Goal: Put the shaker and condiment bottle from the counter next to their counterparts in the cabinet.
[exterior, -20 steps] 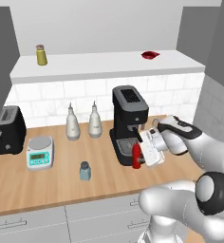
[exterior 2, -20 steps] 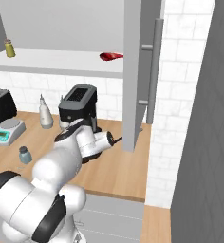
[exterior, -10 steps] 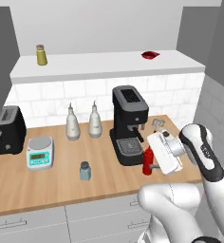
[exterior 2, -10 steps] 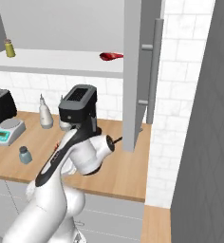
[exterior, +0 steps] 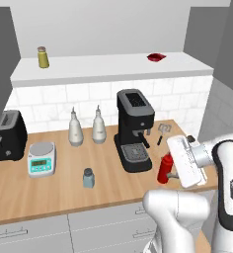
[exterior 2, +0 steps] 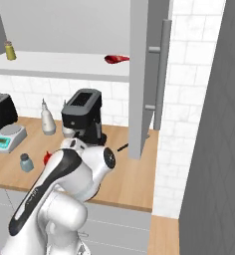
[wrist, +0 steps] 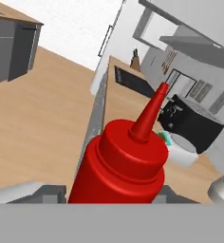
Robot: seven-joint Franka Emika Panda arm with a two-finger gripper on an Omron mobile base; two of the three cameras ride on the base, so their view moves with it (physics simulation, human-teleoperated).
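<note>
The red condiment bottle (wrist: 121, 161) is held upright in the air above the desk (exterior: 54, 192), squarely between the fingers of the tool (exterior: 174, 169), nozzle up; the tool grips it.

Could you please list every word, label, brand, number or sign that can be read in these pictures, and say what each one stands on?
No text can be read on anything here.
The kitchen scale has a pale display panel with small marks below it: too small and blurred to read.
The condiment bottle, the shaker, the coffee machine and the toaster carry no visible label, brand or number.
</note>
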